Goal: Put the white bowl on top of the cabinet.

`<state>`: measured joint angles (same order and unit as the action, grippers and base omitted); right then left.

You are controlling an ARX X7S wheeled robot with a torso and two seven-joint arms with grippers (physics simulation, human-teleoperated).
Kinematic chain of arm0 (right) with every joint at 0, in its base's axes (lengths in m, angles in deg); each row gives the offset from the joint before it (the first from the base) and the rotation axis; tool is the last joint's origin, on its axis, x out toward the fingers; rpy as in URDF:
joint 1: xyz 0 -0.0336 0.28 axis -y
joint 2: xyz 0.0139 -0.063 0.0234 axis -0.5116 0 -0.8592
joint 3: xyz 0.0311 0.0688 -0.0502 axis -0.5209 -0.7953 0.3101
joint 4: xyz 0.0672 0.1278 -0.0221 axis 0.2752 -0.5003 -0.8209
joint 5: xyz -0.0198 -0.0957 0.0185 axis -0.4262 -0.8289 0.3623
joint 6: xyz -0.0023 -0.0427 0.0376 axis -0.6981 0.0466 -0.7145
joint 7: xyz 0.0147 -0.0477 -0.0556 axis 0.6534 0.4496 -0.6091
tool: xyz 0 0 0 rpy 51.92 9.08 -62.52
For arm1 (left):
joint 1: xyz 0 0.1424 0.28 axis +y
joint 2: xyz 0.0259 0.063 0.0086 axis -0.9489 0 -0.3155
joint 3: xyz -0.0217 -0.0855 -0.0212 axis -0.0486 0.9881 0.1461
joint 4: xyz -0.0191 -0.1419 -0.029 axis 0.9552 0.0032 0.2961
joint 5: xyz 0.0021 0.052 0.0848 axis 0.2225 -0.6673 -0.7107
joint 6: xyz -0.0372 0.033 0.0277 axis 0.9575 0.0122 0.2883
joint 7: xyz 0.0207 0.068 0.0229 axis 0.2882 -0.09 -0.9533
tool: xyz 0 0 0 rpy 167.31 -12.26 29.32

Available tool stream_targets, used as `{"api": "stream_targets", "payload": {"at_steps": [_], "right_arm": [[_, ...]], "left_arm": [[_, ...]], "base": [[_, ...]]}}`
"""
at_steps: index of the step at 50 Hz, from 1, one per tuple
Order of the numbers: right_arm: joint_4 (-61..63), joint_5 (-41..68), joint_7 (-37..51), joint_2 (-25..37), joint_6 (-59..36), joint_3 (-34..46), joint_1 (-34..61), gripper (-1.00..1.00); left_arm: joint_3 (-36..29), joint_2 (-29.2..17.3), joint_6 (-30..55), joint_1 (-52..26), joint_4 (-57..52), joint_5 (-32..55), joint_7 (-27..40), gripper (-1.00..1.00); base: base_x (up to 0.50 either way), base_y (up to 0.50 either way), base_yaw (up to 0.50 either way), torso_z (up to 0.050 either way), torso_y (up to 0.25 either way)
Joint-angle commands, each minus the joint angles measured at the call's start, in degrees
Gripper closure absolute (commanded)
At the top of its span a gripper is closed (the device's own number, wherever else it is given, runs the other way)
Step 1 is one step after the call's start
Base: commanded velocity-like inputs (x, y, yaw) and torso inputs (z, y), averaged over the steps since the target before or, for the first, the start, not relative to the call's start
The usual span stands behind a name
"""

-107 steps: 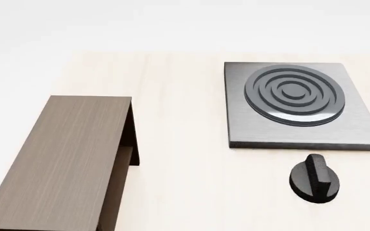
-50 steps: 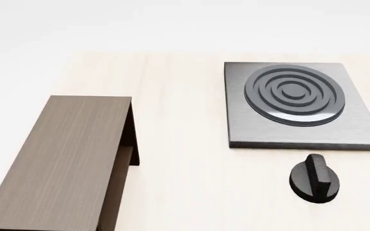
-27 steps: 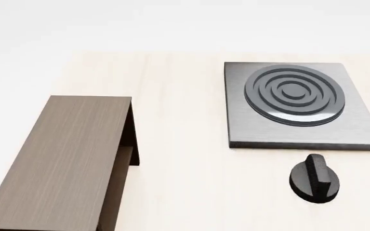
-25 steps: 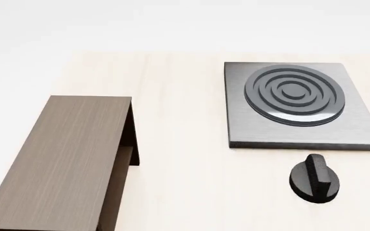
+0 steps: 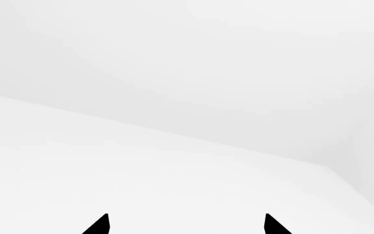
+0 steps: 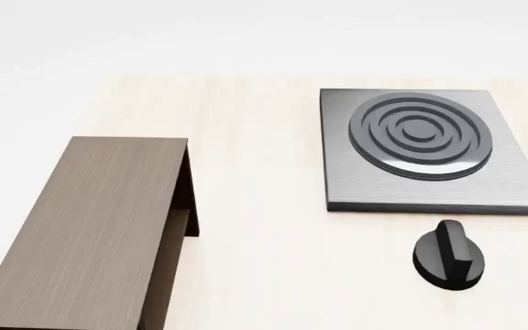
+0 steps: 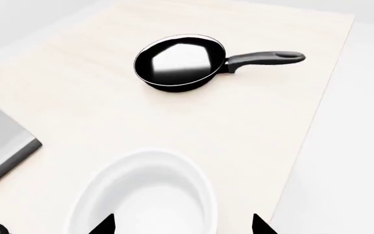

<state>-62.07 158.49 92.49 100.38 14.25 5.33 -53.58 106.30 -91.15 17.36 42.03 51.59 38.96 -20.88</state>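
Bearing no readable writing, the white bowl [image 7: 144, 197] sits upright.

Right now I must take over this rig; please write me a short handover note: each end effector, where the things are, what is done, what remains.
Left end effector: open, empty, facing blank white background.
Right end effector: open, empty, above the white bowl, no contact visible.
The white bowl stands upright on the table, with the black frying pan beyond it in the right wrist view; the head view does not show it.
The cabinet is at the table's left; its top is bare.
Done: nothing yet. Left: grasp the bowl, carry it over, set it on the cabinet top.
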Motion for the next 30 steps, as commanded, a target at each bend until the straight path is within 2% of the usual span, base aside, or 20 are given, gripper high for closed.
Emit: {"api": "stream_targets", "payload": {"at_steps": [1, 10, 30], "right_arm": [[-5.26, -0.13, -0.64, 1.33, -0.32, 2.49, 3.52, -1.00], [-8.90, -0.48, -2.16, 1.10, 0.29, 1.39, 2.66, -1.00], [-16.02, -1.12, -3.04, 2.00, -0.54, 5.89, 7.78, -1.00]], "left_arm": [[-0.13, -0.14, -0.09, -0.01, 0.12, -0.04, 0.18, -1.00], [-0.34, -0.18, 0.02, 0.26, -0.39, -0.40, 0.73, -1.00], [-0.66, -0.49, -0.12, -0.05, 0.15, -0.50, 0.95, -1.00]], "base": [[0.00, 0.00, 0.00, 0.000, 0.000], [0.00, 0.00, 0.00, 0.000, 0.000], [0.00, 0.00, 0.00, 0.000, 0.000]]}}
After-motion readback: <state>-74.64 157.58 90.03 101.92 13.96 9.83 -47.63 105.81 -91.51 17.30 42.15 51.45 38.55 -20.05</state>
